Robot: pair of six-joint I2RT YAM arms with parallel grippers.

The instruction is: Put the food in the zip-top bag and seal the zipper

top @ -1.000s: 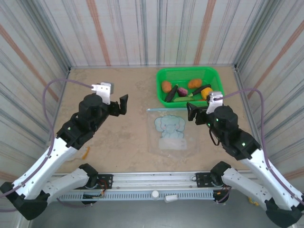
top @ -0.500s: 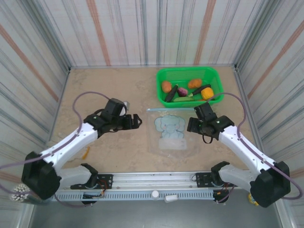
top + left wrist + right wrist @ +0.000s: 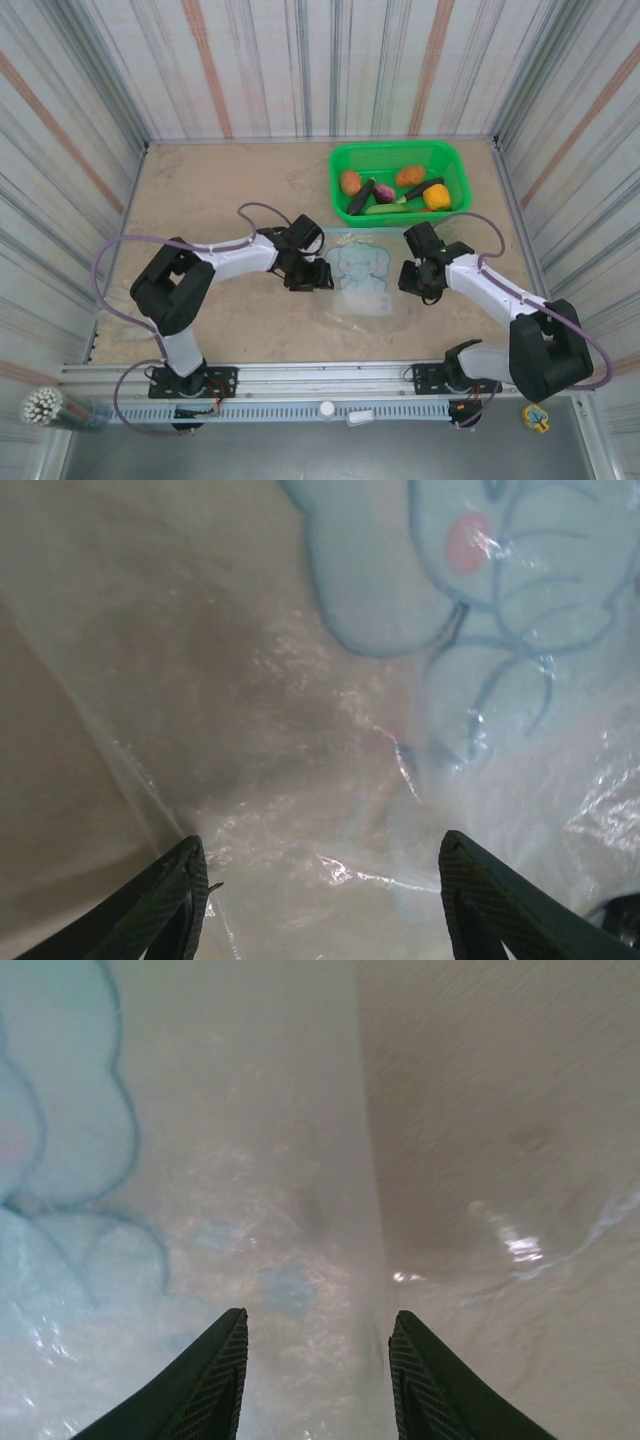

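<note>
On the left, the arm is stretching low across the table, the left gripper hovering on the bag, jaws spread wide, clamping nothing. That crinkly clear plastic is lying flat mid-table; wrist views are catching its glare. The right gripper is straddling its edge, fingers parted. Toy veggies are sitting in the green basket.
</note>
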